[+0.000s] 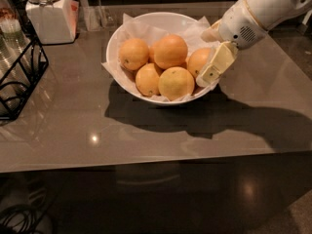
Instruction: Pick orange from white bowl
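Observation:
The white bowl (117, 35), lined with crinkled white paper, stands at the back middle of the grey table and holds several oranges. The large deep-orange orange (170, 50) sits highest, in the middle of the pile. A paler orange (176, 83) lies in front, and a smaller one with a dark speck (133, 53) lies at the left. My gripper (204, 58) reaches in over the bowl's right rim. Its fingers are spread, and one cream finger (217, 65) lies against the rightmost orange (197, 61), partly hiding it. It holds nothing.
A white lidded jar (48, 13) stands at the back left. A black wire rack (19, 77) with glassware sits at the left edge. The table's front edge (146, 162) runs across below the bowl, and the arm's shadow falls to the right.

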You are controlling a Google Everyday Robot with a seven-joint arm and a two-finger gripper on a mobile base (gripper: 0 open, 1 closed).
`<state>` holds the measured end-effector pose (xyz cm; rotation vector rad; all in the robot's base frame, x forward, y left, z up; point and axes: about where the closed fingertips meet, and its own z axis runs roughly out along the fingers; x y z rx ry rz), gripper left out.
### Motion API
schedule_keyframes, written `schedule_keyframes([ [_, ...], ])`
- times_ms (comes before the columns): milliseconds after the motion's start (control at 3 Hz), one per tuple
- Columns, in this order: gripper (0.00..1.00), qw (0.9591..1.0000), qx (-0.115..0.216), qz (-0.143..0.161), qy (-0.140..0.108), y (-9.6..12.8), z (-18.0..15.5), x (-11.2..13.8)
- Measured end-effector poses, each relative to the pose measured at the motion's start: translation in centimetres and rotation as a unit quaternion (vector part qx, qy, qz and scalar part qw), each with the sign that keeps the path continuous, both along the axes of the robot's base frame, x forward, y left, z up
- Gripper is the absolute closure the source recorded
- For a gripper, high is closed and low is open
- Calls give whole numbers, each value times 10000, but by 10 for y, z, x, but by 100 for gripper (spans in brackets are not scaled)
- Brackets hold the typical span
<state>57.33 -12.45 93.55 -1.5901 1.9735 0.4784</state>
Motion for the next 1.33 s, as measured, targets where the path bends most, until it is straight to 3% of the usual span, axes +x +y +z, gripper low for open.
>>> schedule_keyframes([
  [667,5,9989,58,-72,451,-2,-33,10],
  [1333,47,9982,54,-29,590,2,-38,13],
])
